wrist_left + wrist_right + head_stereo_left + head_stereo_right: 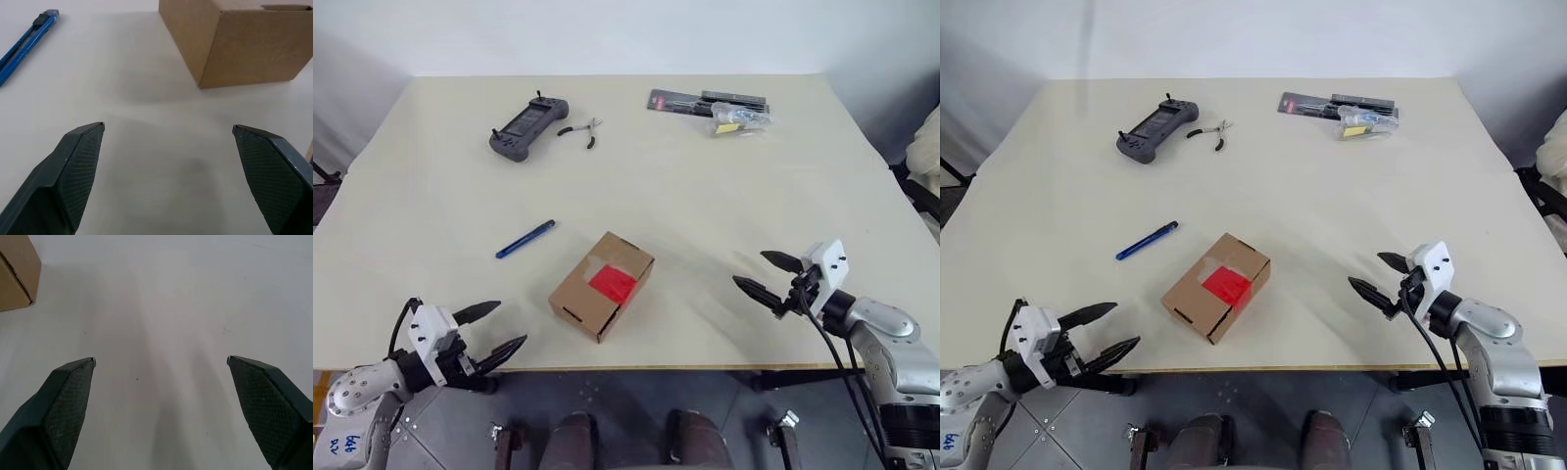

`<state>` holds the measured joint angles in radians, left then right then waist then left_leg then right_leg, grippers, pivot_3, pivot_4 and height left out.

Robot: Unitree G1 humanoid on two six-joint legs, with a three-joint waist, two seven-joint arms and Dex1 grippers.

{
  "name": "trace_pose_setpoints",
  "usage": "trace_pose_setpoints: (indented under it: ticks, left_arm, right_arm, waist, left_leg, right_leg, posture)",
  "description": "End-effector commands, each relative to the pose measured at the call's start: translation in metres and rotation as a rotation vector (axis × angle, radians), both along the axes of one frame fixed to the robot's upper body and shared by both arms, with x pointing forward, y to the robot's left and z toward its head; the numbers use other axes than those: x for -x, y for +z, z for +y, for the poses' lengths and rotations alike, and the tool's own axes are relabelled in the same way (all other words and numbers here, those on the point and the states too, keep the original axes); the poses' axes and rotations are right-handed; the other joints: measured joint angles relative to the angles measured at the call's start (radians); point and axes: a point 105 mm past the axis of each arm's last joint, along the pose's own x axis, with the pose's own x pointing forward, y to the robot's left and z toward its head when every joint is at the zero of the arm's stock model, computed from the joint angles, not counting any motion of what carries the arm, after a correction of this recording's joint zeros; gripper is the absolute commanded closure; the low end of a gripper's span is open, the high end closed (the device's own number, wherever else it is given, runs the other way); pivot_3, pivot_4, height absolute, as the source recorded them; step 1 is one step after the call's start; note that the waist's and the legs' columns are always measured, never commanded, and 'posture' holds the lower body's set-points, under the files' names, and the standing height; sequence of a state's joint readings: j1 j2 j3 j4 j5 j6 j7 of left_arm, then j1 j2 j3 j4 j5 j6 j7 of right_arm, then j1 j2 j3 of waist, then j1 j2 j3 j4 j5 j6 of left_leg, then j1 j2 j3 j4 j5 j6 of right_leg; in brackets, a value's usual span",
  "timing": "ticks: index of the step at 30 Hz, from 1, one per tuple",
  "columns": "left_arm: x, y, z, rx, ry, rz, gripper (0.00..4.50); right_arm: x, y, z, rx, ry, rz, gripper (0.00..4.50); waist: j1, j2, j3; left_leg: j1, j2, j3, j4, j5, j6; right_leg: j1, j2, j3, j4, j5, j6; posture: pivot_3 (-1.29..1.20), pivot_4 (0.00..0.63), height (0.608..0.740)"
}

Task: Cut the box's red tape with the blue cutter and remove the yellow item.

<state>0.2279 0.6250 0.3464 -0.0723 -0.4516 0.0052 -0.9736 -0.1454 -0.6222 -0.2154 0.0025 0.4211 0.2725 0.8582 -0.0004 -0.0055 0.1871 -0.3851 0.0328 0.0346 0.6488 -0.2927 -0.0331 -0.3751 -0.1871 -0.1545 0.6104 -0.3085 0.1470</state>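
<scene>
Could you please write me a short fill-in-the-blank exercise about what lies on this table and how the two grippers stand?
1. The strip of tape on top of the box is coloured ____.
2. The blue cutter lies on the table on the robot's ____ side of the box.
3. The left gripper and the right gripper both stand ____ and hold nothing.
4. Next to the black controller at the far side lies a small pair of ____.

Missing words: red; left; open; pliers
</scene>
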Motion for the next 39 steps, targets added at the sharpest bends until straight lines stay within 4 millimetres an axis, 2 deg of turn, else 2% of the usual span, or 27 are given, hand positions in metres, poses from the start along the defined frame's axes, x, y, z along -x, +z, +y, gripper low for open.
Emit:
trace_pose_setpoints:
  ticks: [1, 3, 7, 11, 13, 15, 17, 20, 26, 27, 29, 34, 39]
  left_arm:
    - [-0.002, 0.006, 0.001, -0.012, 0.018, -0.036, 0.05]
    - [-0.008, 0.005, 0.004, 0.01, 0.069, -0.004, 0.05]
    - [-0.011, 0.008, 0.0, 0.025, 0.062, 0.011, 0.05]
    - [-0.016, 0.01, -0.007, 0.033, 0.025, 0.026, 0.05]
    - [-0.021, 0.006, -0.008, 0.011, 0.019, 0.053, 0.44]
    - [-0.026, 0.007, -0.011, 0.019, 0.01, 0.057, 0.89]
    - [-0.033, 0.009, -0.017, 0.023, -0.003, 0.047, 1.55]
    - [-0.044, 0.011, -0.026, 0.02, -0.034, 0.028, 2.56]
    - [-0.064, 0.009, -0.053, 0.007, -0.152, 0.034, 4.49]
    - [-0.066, 0.007, -0.06, 0.005, -0.195, 0.04, 4.5]
    - [-0.069, 0.006, -0.071, 0.002, -0.258, 0.047, 4.5]
    - [-0.074, 0.006, -0.092, 0.005, -0.364, 0.049, 4.5]
    - [-0.068, 0.0, -0.118, 0.01, -0.51, 0.093, 4.5]
  right_arm:
    - [0.001, 0.013, -0.004, 0.003, -0.01, -0.051, 0.0]
    - [0.001, 0.013, -0.003, -0.001, -0.01, -0.044, 0.0]
    - [0.001, 0.014, -0.001, -0.026, -0.02, -0.01, 0.0]
    - [0.004, 0.006, 0.008, 0.049, -0.009, 0.053, 0.0]
    - [0.005, 0.008, 0.016, 0.068, 0.015, 0.03, 0.0]
    - [0.006, 0.01, 0.022, 0.092, 0.021, 0.016, 0.37]
    - [0.007, 0.011, 0.029, 0.096, 0.017, 0.028, 0.93]
    - [0.011, 0.011, 0.045, 0.097, 0.078, 0.047, 2.03]
    - [0.021, 0.007, 0.095, 0.118, 0.263, 0.144, 4.19]
    - [0.022, 0.007, 0.107, 0.127, 0.316, 0.145, 4.48]
    - [0.022, 0.006, 0.123, 0.141, 0.374, 0.146, 4.48]
    - [0.003, 0.015, 0.143, 0.131, 0.386, 0.112, 4.48]
    - [-0.019, 0.032, 0.157, 0.098, 0.376, 0.071, 4.48]
  waist:
    - [0.0, 0.0, 0.0]
    - [0.001, 0.0, 0.0]
    - [0.0, 0.0, 0.0]
    - [0.0, 0.0, 0.0]
    - [0.002, 0.0, 0.0]
    - [0.002, 0.0, 0.0]
    - [0.002, 0.0, 0.0]
    - [0.002, 0.0, 0.0]
    - [0.001, 0.0, 0.0]
    - [0.0, 0.0, 0.0]
    - [0.0, 0.0, 0.0]
    - [0.001, -0.001, 0.0]
    - [0.002, -0.001, 0.0]
  left_leg:
    - [0.0, 0.0, 0.0, 0.0, 0.0, 0.0]
    - [0.0, 0.0, 0.0, 0.0, 0.0, 0.0]
    - [0.0, 0.0, 0.0, 0.0, 0.0, 0.0]
    - [0.0, 0.0, 0.0, 0.0, 0.0, 0.0]
    - [0.0, 0.0, 0.0, 0.0, 0.0, 0.0]
    - [0.0, 0.0, 0.0, 0.0, 0.0, 0.0]
    - [0.0, 0.0, 0.0, 0.0, 0.0, 0.0]
    - [0.0, 0.0, 0.0, 0.001, 0.0, 0.0]
    - [0.0, 0.0, 0.001, 0.001, 0.0, 0.0]
    - [0.0, 0.0, 0.001, 0.001, 0.0, 0.0]
    - [0.0, 0.0, 0.001, 0.001, 0.0, 0.0]
    - [0.0, 0.0, 0.001, 0.002, 0.0, 0.0]
    - [-0.001, 0.0, 0.001, 0.003, 0.0, 0.0]
  right_leg:
    - [0.0, 0.0, 0.0, 0.0, 0.0, 0.0]
    - [0.0, 0.0, 0.0, 0.0, 0.0, 0.0]
    - [0.0, 0.0, 0.0, 0.0, 0.0, 0.0]
    - [0.0, 0.0, 0.0, 0.001, 0.0, 0.0]
    - [0.0, 0.0, 0.001, 0.001, 0.0, 0.0]
    - [0.0, 0.0, 0.001, 0.001, 0.0, 0.0]
    - [0.0, 0.0, 0.001, 0.0, 0.0, 0.0]
    - [0.0, 0.0, 0.001, 0.001, 0.0, 0.0]
    - [-0.001, 0.0, 0.001, 0.001, 0.0, 0.0]
    - [-0.001, 0.001, 0.001, 0.001, 0.0, 0.0]
    - [-0.001, 0.001, 0.001, 0.002, 0.0, 0.0]
    - [-0.001, 0.001, 0.002, 0.002, 0.0, 0.0]
    - [-0.001, 0.001, 0.002, 0.002, 0.0, 0.0]
  posture:
    - [0.0, 0.15, 0.74]
    - [0.0, 0.15, 0.74]
    - [0.0, 0.15, 0.74]
    - [0.0, 0.15, 0.74]
    - [0.0, 0.15, 0.74]
    - [0.0, 0.15, 0.74]
    - [0.0, 0.15, 0.74]
    - [0.0, 0.15, 0.74]
    - [0.0, 0.15, 0.74]
    - [0.0, 0.15, 0.74]
    - [0.0, 0.15, 0.74]
    - [0.0, 0.15, 0.74]
    - [0.0, 0.15, 0.74]
